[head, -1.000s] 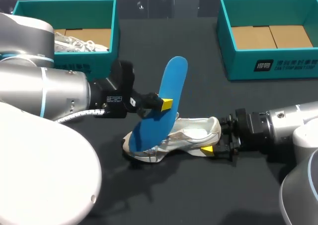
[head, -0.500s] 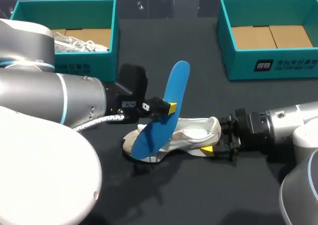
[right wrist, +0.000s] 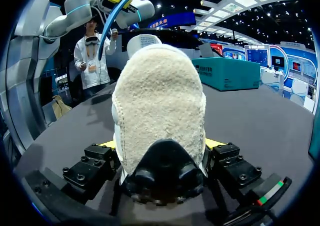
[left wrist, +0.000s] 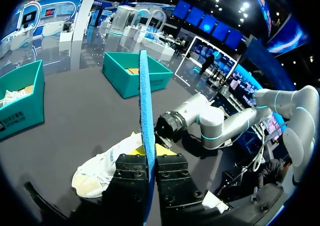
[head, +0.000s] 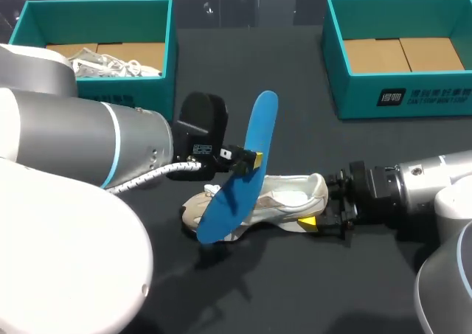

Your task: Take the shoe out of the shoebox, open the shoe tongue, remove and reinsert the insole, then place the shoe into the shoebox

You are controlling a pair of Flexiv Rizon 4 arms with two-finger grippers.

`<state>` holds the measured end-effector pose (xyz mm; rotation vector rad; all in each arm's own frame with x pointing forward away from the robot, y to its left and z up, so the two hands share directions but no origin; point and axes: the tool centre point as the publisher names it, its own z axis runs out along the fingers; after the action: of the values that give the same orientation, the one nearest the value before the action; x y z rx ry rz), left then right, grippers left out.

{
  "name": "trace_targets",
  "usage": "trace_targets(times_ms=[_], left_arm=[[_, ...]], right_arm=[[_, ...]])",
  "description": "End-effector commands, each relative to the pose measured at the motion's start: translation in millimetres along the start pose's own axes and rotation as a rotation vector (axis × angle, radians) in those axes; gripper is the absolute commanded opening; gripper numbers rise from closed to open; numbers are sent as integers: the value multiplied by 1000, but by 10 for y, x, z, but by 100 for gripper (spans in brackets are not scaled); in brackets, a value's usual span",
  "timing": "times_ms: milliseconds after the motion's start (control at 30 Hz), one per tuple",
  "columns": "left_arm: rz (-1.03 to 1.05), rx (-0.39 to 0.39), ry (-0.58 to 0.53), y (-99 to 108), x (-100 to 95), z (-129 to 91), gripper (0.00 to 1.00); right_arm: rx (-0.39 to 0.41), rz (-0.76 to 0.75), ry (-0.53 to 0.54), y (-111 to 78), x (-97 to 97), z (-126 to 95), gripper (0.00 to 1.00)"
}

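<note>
A white shoe (head: 284, 194) stands upright on the dark table, toe toward my left arm. My right gripper (head: 317, 207) is shut on its heel; in the right wrist view the fuzzy heel (right wrist: 160, 101) fills the gap between both fingers (right wrist: 102, 158). My left gripper (head: 251, 159) is shut on a blue insole (head: 257, 131), held nearly upright and edge-on above the shoe's front, its lower end hanging down past the toe. In the left wrist view the insole (left wrist: 145, 101) rises as a thin blue edge from the closed gripper (left wrist: 152, 158), with the shoe (left wrist: 100, 166) beyond.
A teal shoebox (head: 168, 46) at the back left holds another white shoe (head: 110, 65). A second teal shoebox (head: 335, 61) at the back right shows only its cardboard floor. Open table lies between the boxes and in front of the shoe.
My left arm has shifted right and slightly down, and the insole has twisted more edge-on, its lower end dropping past the toe. The right arm and the shoe have stayed still.
</note>
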<state>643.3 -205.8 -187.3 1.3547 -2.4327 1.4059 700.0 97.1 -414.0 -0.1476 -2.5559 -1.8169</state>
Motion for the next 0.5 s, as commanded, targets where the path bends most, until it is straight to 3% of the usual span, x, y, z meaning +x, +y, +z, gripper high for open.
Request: trace_targets(times_ms=[33, 500], left_arm=[[-34, -172, 92, -30, -169, -23, 0], [-61, -241, 52, -69, -284, 40, 0]], right_arm=[[5, 1, -1, -13, -18, 44, 0], [5, 1, -1, -13, -18, 44, 0]])
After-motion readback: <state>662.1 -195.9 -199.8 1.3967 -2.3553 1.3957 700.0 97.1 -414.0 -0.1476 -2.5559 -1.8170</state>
